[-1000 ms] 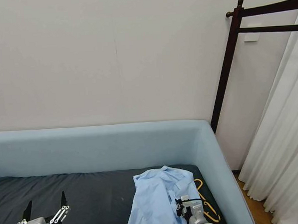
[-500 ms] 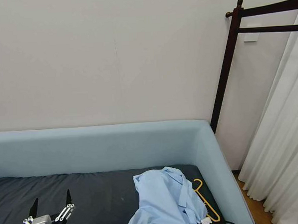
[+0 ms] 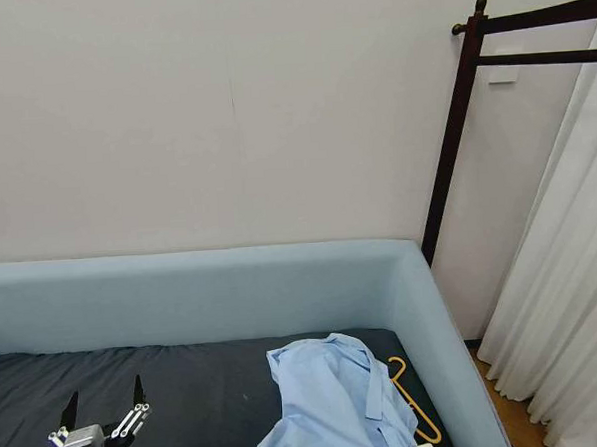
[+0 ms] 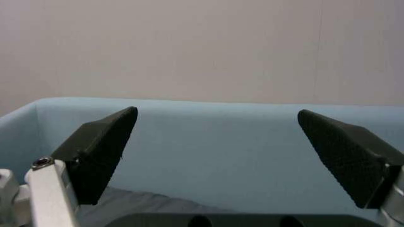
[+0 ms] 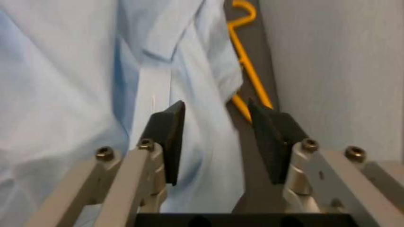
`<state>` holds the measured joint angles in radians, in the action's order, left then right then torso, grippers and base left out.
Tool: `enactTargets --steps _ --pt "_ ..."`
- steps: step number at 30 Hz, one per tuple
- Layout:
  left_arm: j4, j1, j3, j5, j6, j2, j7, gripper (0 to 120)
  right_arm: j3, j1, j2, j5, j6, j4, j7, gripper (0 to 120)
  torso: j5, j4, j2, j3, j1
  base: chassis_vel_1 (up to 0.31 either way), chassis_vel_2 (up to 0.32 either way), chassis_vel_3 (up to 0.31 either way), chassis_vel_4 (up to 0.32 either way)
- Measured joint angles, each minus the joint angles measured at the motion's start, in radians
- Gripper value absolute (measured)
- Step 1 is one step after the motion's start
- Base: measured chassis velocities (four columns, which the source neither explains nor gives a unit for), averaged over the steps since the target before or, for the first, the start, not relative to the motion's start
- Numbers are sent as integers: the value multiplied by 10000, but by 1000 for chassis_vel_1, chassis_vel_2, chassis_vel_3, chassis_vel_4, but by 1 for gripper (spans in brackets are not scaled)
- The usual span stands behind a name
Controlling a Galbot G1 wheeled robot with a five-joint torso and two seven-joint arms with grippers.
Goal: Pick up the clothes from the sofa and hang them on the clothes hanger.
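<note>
The left gripper [image 3: 105, 404] sits low on the left, over the dark seat of the sofa [image 3: 202, 289]. Its lower part is cut off by the bottom edge of the head view. Its two black fingers are spread wide with nothing in between. In the left wrist view the left gripper [image 4: 216, 113] points at the sofa's soft, pale blue back, and its finger pads [image 4: 344, 153] look bumpy.

The sofa seat is dark grey and looks like rough cloth. The back and arm are smooth, with rounded tops.

The light blue shirt [image 3: 328, 402] lies in a crumpled heap at the right end of the seat. Its bottom part is cut off. A thin yellow hanger [image 3: 413, 403] lies just beside it, next to the sofa arm. Part of the hanger is hidden under the shirt.

The right gripper [image 5: 215, 108] is over the edge of the shirt [image 5: 75, 94], close to the hanger [image 5: 249, 71]. Its black fingers are a little apart and pinch nothing. I cannot tell if they touch the cloth.

To the right stands a dark wooden clothes rack [image 3: 454, 125] with a knob on top. Its foot is hidden behind the sofa. A white curtain [image 3: 571, 269] hangs in soft folds beside it.
</note>
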<state>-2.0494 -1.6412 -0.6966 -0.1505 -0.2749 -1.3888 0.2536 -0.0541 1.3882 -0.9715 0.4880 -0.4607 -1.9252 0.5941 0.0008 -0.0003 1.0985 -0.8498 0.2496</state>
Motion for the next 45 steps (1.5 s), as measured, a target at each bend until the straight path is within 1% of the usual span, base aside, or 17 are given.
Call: enactTargets --steps 1,4,5,8,9,10,13,16,18,20,25,31,37,39,41,42,45 --pt "0 0 0 0 0 0 0 100 0 0 0 0 0 0 0 44 0 0 0 0 0 0 0 0 0" --pt "64 47 -11 -6 -12 18 4 100 -49 93 108 246 151 -652 -42 55 0 -1 0 0 -1 0 0 0 0" --pt "64 47 -11 -6 -12 18 4 100 -49 93 108 246 151 -652 -42 55 0 -1 0 0 -1 0 0 0 0" --pt "89 80 7 -4 -12 8 3 100 41 -242 -9 314 656 -691 -499 71 -1 -1 0 0 0 0 0 0 0" --pt "108 89 20 11 -12 -11 2 100 168 -520 -112 83 1028 -340 -829 77 0 1 0 0 0 0 0 0 0" --pt "108 89 20 11 -12 -11 2 100 168 -520 -112 83 1028 -340 -829 77 0 1 0 0 0 0 0 0 0" --pt "165 94 34 63 -12 -72 -3 100 800 -1460 -469 -1014 1586 1201 -1645 90 2 1 -2 -1 0 0 0 0 0" --pt "164 76 26 77 -12 -90 -5 100 1241 -2012 -674 -1534 1587 2133 -2004 97 3 1 -2 -1 1 0 0 0 0" --pt "158 41 -43 80 -10 -93 -5 100 1535 -2423 -848 -2138 1286 2837 -2233 100 2 2 -2 -1 0 0 0 0 0" --pt "133 -10 -143 66 -10 -89 -4 100 1676 -2695 -942 -2801 891 3310 -2324 100 2 2 -2 -1 1 0 0 0 0" --pt "124 -65 -241 52 -64 -122 2 100 1808 -2883 -953 -3465 487 3714 -2308 100 2 1 -2 -1 1 0 0 0 0" --pt "126 -19 -152 98 -80 -205 3 100 1874 -2858 -939 -4092 174 4005 -2281 100 3 0 -2 -1 1 0 0 0 0" --pt "144 29 10 216 -80 -301 0 100 1808 -2983 -1000 -4744 244 4448 -2216 100 2 -1 -2 -1 1 0 0 0 0" --pt "163 47 42 246 -69 -323 -1 100 1775 -3160 -1064 -4903 415 4666 -2111 98 2 0 -2 -1 1 0 0 0 0" --pt "168 54 38 252 -61 -325 -2 100 1769 -3334 -1156 -5099 495 4902 -2066 90 3 0 -2 -1 1 0 0 0 0" --pt "168 54 38 252 -61 -325 -2 100 1769 -3334 -1156 -5099 495 4902 -2066 90 3 0 -2 -1 1 0 0 0 0" --pt "170 49 -23 239 -58 -292 0 100 1791 -3467 -1203 -5187 498 5040 -2052 75 2 1 -2 0 1 0 0 0 0"
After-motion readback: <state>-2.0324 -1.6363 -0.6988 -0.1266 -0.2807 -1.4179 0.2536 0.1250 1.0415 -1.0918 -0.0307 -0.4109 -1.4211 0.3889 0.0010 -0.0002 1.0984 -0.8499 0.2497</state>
